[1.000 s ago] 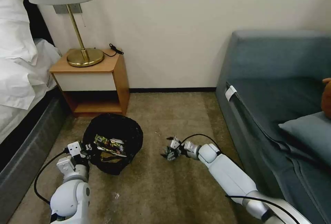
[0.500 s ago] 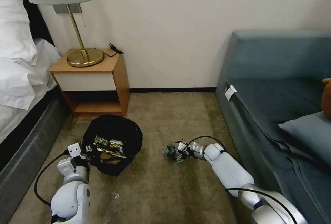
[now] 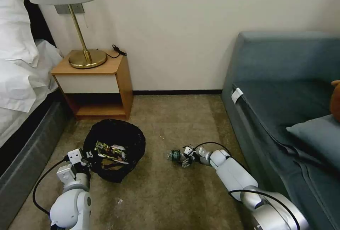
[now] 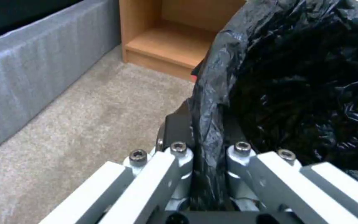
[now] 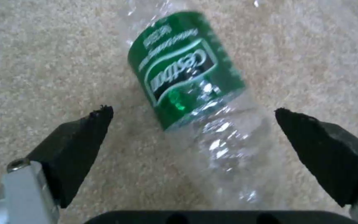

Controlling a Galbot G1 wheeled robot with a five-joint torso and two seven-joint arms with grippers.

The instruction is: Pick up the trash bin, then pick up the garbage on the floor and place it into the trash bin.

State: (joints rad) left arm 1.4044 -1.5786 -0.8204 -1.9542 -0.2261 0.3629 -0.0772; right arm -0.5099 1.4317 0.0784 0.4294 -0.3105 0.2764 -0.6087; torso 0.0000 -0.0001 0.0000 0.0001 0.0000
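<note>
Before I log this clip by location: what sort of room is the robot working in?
Most likely a hotel room or bedroom. A bed with white pillows stands beside a wooden nightstand carrying a brass lamp, and a blue-grey sofa sits across the tan carpet.

My right gripper (image 3: 185, 158) now sits drawn back toward me on the floor (image 3: 159, 194), fingers spread wide either side of the bottle (image 3: 174, 155), which lies uncovered ahead of it; the trash bin (image 3: 117, 141) and left gripper (image 3: 86, 156) sit slightly nearer me
</note>
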